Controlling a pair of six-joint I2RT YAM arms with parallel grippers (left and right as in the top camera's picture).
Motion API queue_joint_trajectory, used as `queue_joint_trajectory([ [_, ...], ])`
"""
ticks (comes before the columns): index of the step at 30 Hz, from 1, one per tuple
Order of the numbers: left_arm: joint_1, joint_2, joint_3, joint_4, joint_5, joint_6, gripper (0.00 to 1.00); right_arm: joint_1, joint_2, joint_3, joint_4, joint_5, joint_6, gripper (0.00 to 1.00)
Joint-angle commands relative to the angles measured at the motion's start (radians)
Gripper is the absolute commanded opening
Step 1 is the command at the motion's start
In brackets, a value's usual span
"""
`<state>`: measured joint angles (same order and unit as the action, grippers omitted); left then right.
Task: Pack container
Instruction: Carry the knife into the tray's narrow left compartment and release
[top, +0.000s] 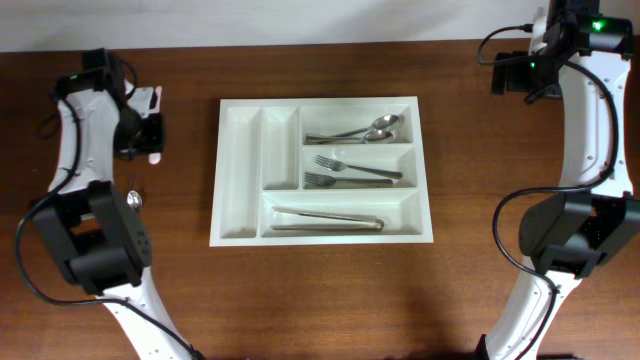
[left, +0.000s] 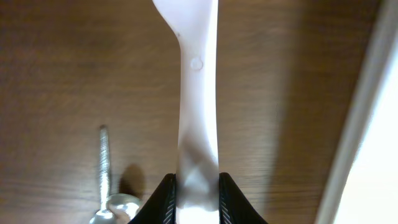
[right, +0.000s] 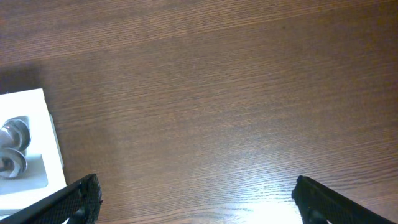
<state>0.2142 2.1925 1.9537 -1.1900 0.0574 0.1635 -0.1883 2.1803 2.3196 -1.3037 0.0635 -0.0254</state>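
Left gripper (left: 198, 194) pinches flat white plastic utensil (left: 198, 93), far end cut off; edge of white rectangular plastic cutlery tray (left: 380, 155) near. Right gripper (right: 199, 200) spread wide over brown wooden table (right: 217, 93).

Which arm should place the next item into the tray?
Left arm: its jaws are shut on the white plastic utensil, near the container's empty narrow compartments. Right arm's jaws are open, holding nothing, over bare table.
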Motion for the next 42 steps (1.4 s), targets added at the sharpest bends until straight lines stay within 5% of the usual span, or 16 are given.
queue_joint_trajectory([
  [1,-0.068,0.006,0.05,-0.011,0.034,-0.074,0.02,0.004,0.003,-0.003,0.003,0.012,0.012,0.99],
  [17,-0.446,0.006,0.062,-0.071,0.035,-0.397,0.02,0.004,0.003,-0.003,0.003,0.012,0.012,0.99],
  [29,-0.498,0.006,0.059,-0.177,-0.001,-0.466,0.02,0.004,0.003,-0.003,0.003,0.012,0.012,0.99],
  [42,-0.507,0.006,0.039,-0.1,0.0,-0.465,0.02,0.004,0.003,-0.003,0.003,0.012,0.012,0.99],
])
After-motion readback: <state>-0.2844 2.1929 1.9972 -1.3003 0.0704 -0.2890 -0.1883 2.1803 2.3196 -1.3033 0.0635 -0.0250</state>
